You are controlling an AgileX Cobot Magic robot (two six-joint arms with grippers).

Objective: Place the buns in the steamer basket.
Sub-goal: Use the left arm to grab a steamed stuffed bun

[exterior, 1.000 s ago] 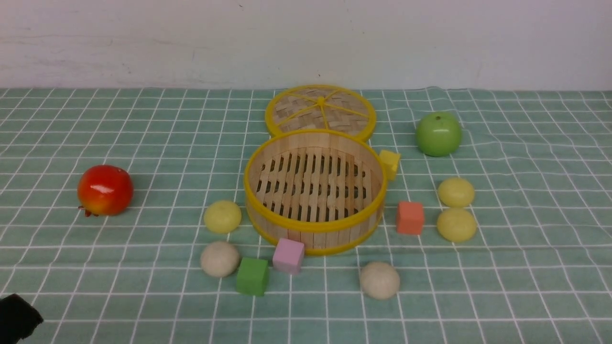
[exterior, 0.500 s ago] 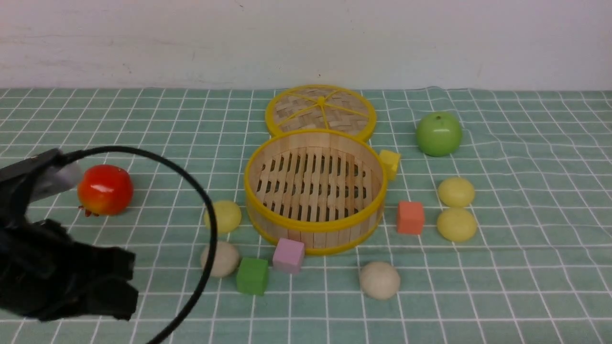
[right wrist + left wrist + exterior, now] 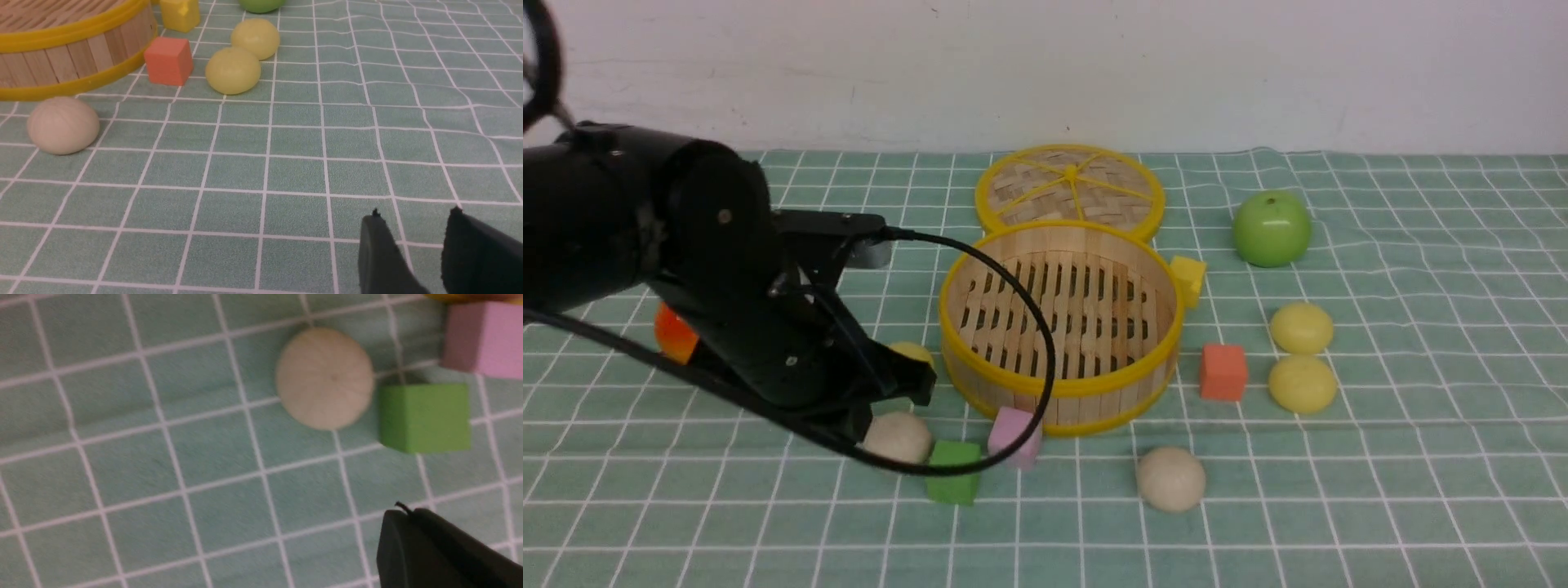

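The black left arm (image 3: 711,278) has swung in from the lower left corner of the front view to the centre left. It now hangs over the off-white beige dome-shaped bun (image 3: 898,437), which lies just beside the green cube (image 3: 953,478). A pale yellow bun (image 3: 915,351) is now half hidden behind the arm. The left jaws have closed on nothing, so I judge they must open before any pick.

The right jaws, at the lower right of the right wrist view, stand partly apart and empty.

The round bamboo steamer basket with yellow rims (image 3: 1058,390) at centre holds nothing. All five buns lie on the green checked counter (image 3: 1421,490): a second beige bun (image 3: 1170,479) at lower centre, and an upper yellow bun (image 3: 1302,328) and a lower yellow bun (image 3: 1303,384) at right. The first pick seems only beginning.
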